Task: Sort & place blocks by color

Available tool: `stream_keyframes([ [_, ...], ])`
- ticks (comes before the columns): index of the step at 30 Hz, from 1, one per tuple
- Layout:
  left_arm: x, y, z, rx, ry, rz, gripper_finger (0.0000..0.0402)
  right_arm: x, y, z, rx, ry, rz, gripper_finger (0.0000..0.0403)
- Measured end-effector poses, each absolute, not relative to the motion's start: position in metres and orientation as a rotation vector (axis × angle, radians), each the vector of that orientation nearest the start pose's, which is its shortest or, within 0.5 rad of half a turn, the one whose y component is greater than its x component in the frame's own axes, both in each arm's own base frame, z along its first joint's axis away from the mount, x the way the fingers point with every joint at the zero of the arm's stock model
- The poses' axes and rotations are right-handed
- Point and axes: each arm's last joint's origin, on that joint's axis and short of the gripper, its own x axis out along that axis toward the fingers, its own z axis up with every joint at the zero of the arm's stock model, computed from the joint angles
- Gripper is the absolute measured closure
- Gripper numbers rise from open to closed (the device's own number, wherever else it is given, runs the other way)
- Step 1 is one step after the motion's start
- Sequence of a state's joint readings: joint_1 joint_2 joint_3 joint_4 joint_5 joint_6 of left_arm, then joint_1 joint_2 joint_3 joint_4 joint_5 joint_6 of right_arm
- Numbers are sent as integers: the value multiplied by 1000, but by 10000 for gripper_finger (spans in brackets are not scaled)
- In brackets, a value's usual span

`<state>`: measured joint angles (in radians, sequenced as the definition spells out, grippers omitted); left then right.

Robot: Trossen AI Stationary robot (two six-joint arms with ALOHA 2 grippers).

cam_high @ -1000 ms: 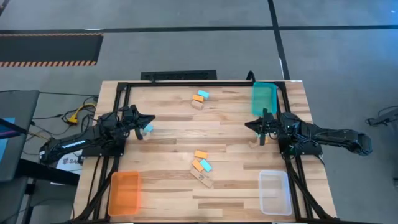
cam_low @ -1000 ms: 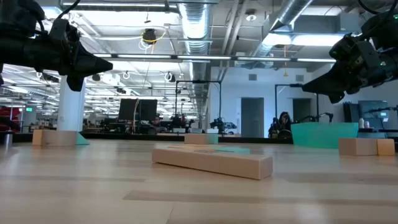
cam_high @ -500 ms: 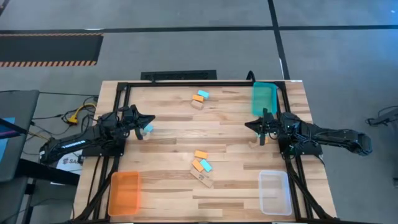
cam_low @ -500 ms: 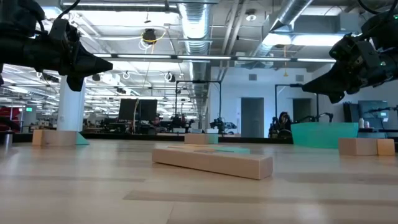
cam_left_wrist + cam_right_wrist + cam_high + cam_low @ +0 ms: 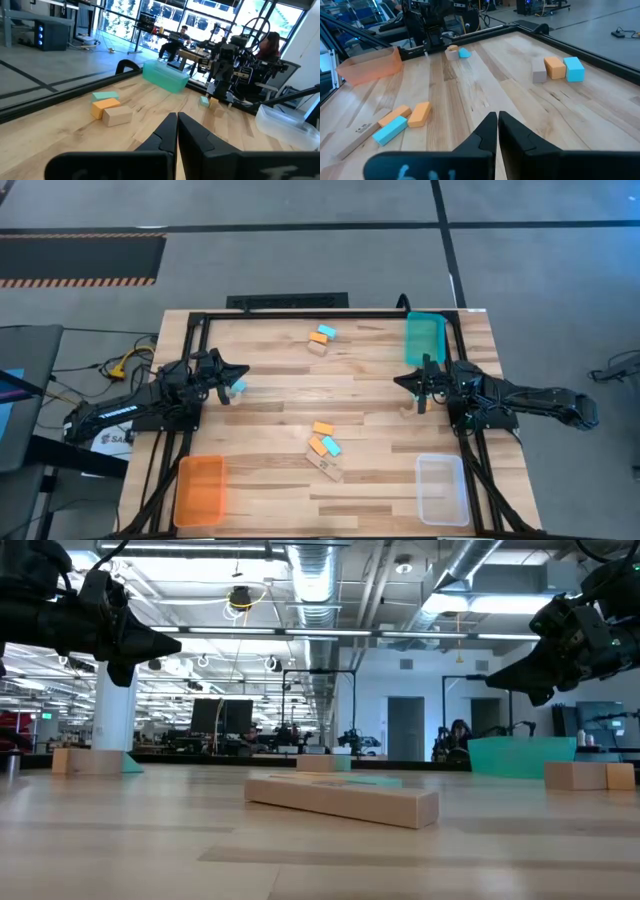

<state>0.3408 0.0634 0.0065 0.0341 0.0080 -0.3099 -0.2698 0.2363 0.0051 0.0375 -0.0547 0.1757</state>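
Both arms hang idle above the bench, likely parked clear of the work so the blocks lie open to reach. The left gripper [image 5: 238, 373] sits near the left edge, fingers pressed together on nothing; the right gripper [image 5: 404, 382] near the right edge is likewise closed and empty.

The blocks are unsorted: three [image 5: 320, 338] near the far edge, a cluster [image 5: 324, 450] toward the near middle, and a teal block [image 5: 238, 388] just beside the left gripper.

The orange tray [image 5: 199, 490] at the near left corner, the clear tray [image 5: 442, 489] at the near right corner, and the teal tray [image 5: 424, 338] at the far right corner all appear empty, though the teal one is hard to read.
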Motion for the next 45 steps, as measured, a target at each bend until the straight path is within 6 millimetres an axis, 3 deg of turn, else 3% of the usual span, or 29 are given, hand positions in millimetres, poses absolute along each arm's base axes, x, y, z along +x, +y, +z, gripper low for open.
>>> stream_keyframes([
  [8, 95, 34, 164, -321, -35, 354, 401, 107, -28, 149, 206, 172, -231, 360],
  [12, 95, 34, 164, -444, -54, 359, 401, 107, -28, 149, 206, 172, -231, 360],
  [18, 97, 34, 163, -867, -107, 311, 401, 107, -28, 149, 206, 172, -231, 360],
  [25, 99, 27, 175, -1093, -207, 152, 402, 107, -29, 151, 184, 155, -258, 360],
  [30, 93, 30, 199, -981, -522, 221, 401, 106, -34, 156, 147, 95, -340, 360],
  [34, 93, 31, 218, -772, -565, 250, 402, 107, -34, 171, 219, -62, -319, 360],
  [40, 114, 34, 245, -507, -412, 283, 402, 104, -34, 200, 237, -281, -311, 360],
  [45, 144, 47, 241, -359, -169, 363, 402, 109, -37, 213, 299, -256, -327, 360],
])
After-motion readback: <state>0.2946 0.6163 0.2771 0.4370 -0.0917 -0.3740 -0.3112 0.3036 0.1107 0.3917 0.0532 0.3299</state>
